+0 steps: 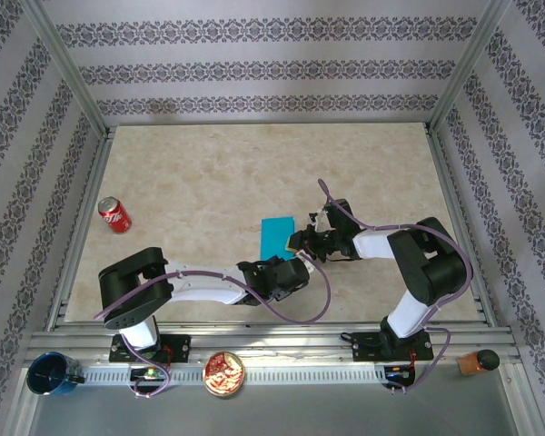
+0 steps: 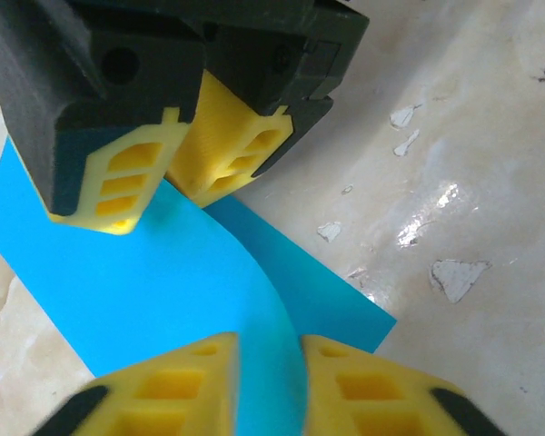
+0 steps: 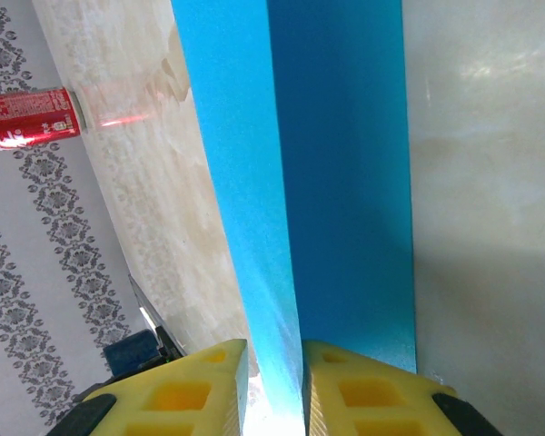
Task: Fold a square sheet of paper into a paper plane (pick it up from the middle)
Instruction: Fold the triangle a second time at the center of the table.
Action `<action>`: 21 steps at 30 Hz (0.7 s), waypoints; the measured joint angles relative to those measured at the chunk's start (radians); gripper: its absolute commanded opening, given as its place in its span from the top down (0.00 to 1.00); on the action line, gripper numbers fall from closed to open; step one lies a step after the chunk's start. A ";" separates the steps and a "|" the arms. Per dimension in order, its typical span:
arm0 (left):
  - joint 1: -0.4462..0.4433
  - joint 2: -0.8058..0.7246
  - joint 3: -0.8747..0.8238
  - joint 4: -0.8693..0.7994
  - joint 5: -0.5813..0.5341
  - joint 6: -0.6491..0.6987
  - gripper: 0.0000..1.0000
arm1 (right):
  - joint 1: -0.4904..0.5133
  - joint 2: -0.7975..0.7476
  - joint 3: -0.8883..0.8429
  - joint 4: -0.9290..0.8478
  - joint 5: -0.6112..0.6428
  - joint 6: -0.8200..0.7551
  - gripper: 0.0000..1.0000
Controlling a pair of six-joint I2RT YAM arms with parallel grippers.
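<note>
The square sheet of paper [image 1: 276,234] is bright turquoise and lies near the table's middle, one part lifted off the surface. My left gripper [image 1: 291,270] comes in from the near side. In the left wrist view a raised curl of paper [image 2: 145,291] fills the gap of the left gripper [image 2: 271,341], both yellow fingers still open around it. My right gripper [image 1: 300,243] is at the paper's right edge; the left wrist view shows this right gripper [image 2: 168,195] part open around that edge. In the right wrist view a standing flap of paper [image 3: 336,182] runs into the right gripper [image 3: 274,345].
A red soda can [image 1: 114,215] lies at the table's left. Along the near rail are a dark blue cup [image 1: 53,373], a small bowl [image 1: 224,373] and a brown object [image 1: 477,361]. Patterned walls with metal posts enclose the table [image 1: 209,173].
</note>
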 measured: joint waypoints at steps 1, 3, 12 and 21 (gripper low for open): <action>0.000 -0.001 -0.002 0.000 -0.001 0.001 0.85 | 0.000 0.000 0.000 0.000 0.000 0.000 0.76; 0.000 -0.003 -0.005 0.000 -0.003 0.001 0.90 | 0.000 0.000 0.000 0.000 0.000 0.000 0.76; 0.000 -0.025 -0.010 0.000 -0.002 -0.006 1.00 | 0.000 -0.025 -0.014 -0.020 0.037 -0.002 0.73; 0.086 -0.109 -0.012 0.003 0.200 -0.099 1.00 | -0.019 -0.223 -0.099 -0.115 0.187 -0.035 0.66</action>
